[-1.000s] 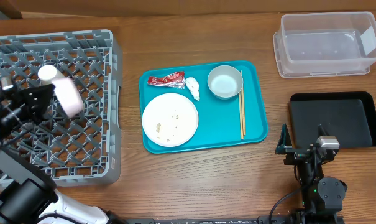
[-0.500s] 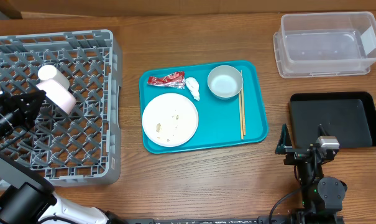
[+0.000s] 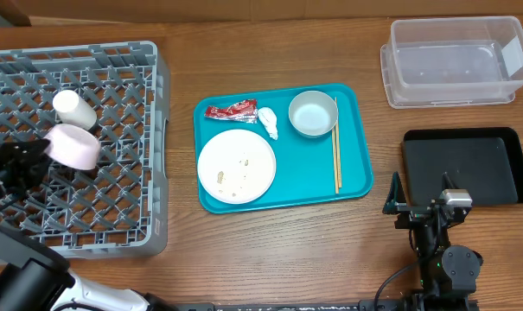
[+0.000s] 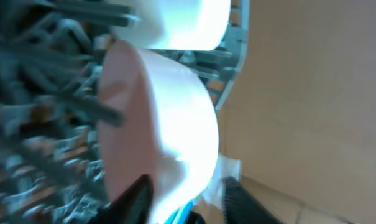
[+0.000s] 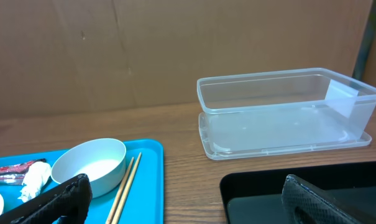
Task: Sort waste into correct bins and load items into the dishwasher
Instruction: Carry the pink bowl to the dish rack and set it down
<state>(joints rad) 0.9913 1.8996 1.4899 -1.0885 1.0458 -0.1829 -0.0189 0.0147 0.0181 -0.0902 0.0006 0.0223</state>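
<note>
Pink bowl [image 3: 73,145] tipped sideways in rack [image 3: 114,203], frame left, beside cup [image 3: 73,108]. My left gripper [image 4: 188,199] straddles rim, grip unclear; right gripper [image 5: 186,186] released.

No legible text in any view. Red wrapper [image 3: 231,111]: pale print on it, too small to read. Clear tub [image 3: 451,97]: white label [image 3: 510,57] on one end wall, nothing readable on it.
</note>
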